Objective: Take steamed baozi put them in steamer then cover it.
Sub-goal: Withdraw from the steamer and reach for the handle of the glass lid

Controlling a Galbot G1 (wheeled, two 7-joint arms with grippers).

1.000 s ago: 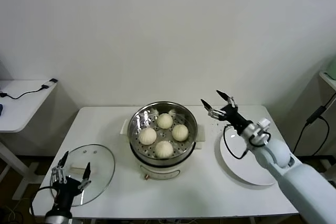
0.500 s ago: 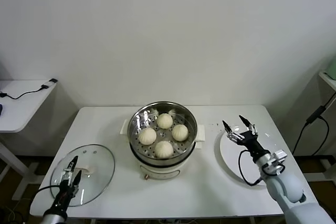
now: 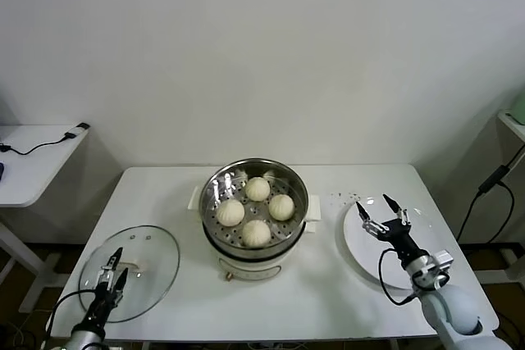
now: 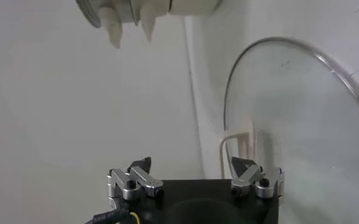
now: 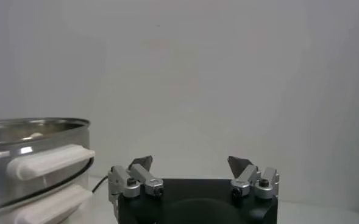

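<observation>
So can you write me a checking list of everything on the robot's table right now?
Surface: white table, a few dark specks near the plate.
Job's things: four baozi in the steamer; cover lies flat on the table, left of the steamer, not on it.
Clutter: white plate, bare.
Grippers: left gripper open over the cover; right gripper open over the plate, holding nothing.
Cables: black cable on the side table; another on the right.
Surroundings: plain white wall.
</observation>
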